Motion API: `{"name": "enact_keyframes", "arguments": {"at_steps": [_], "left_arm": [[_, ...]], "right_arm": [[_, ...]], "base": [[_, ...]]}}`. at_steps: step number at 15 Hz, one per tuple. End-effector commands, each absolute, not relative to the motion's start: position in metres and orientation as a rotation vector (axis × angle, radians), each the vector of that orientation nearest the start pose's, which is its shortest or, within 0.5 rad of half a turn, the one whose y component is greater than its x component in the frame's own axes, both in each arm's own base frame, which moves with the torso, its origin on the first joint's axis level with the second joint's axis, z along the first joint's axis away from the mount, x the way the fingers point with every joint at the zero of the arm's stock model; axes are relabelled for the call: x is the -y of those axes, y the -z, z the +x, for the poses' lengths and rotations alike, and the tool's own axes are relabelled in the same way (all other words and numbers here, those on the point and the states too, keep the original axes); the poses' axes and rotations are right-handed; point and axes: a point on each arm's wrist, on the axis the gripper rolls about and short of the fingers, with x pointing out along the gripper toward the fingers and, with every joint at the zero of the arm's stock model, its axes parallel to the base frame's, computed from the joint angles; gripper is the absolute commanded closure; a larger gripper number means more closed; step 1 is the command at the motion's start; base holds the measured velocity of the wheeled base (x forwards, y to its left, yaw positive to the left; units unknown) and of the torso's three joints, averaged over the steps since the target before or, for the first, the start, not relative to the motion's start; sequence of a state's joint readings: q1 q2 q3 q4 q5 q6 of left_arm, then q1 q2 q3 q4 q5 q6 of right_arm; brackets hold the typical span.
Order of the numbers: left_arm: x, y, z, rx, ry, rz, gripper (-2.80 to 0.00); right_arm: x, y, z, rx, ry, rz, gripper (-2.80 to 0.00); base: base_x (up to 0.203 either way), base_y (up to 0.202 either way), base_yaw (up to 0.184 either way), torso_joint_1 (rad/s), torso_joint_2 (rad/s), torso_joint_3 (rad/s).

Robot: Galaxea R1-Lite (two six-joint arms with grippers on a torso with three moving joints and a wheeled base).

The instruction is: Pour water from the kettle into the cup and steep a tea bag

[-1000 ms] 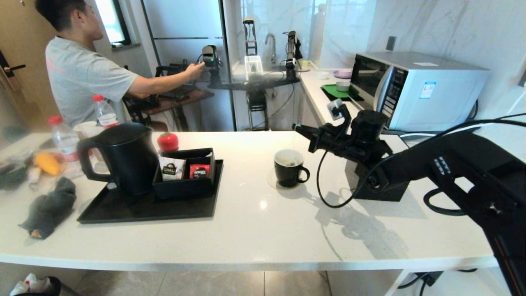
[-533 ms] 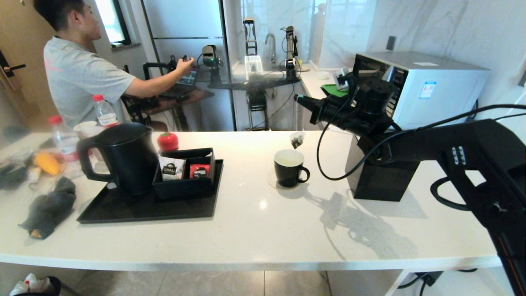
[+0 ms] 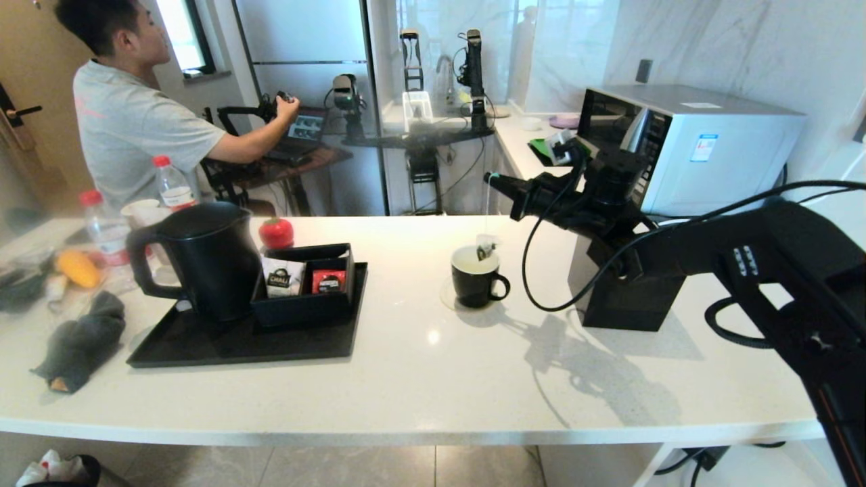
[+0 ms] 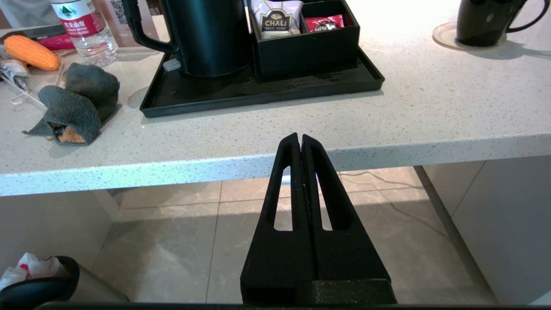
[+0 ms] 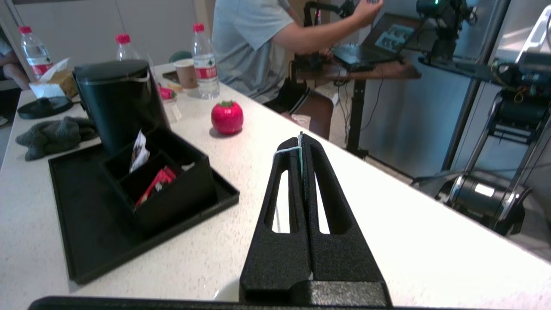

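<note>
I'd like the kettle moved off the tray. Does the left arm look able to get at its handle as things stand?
Probably yes. The kettle stands at the tray's far-left end, its handle turned outward with nothing in front. The left pincer, shut, sits below the counter edge and would have to rise first.

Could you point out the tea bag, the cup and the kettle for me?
tea bag (image 3: 484,249): head view, on the hanging pouch.
cup (image 3: 475,285): head view, on its black side.
kettle (image 3: 210,267): head view, on its body.

Kettle (image 3: 203,260) on tray (image 3: 237,341), left of cup (image 3: 477,277); tea bag (image 3: 484,247) above.
</note>
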State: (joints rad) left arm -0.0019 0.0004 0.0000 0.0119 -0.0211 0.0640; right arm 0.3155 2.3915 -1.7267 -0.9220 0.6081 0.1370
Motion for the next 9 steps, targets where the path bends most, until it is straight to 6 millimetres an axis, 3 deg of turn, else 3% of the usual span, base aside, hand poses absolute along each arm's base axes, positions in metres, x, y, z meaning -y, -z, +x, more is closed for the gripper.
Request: {"name": "enact_keyframes", "arguments": {"at_steps": [1, 6, 9], "left_arm": [[0.000, -0.074, -0.023, -0.012, 0.023, 0.064, 0.00], [0.000, -0.074, -0.023, -0.012, 0.023, 0.064, 0.00], [0.000, -0.074, -0.023, -0.011, 0.025, 0.064, 0.00]], "right_arm": [[-0.166, -0.158, 0.465, 0.156, -0.938, 0.094, 0.00], [-0.160, -0.112, 0.444, 0.082, -0.937, 0.105, 0.00], [-0.158, -0.106, 0.435, 0.084, -0.939, 0.105, 0.00]], "base": [[0.000, 0.000, 0.000, 0.000, 0.00, 0.000], [0.000, 0.000, 0.000, 0.000, 0.00, 0.000], [0.000, 0.000, 0.000, 0.000, 0.00, 0.000]]}}
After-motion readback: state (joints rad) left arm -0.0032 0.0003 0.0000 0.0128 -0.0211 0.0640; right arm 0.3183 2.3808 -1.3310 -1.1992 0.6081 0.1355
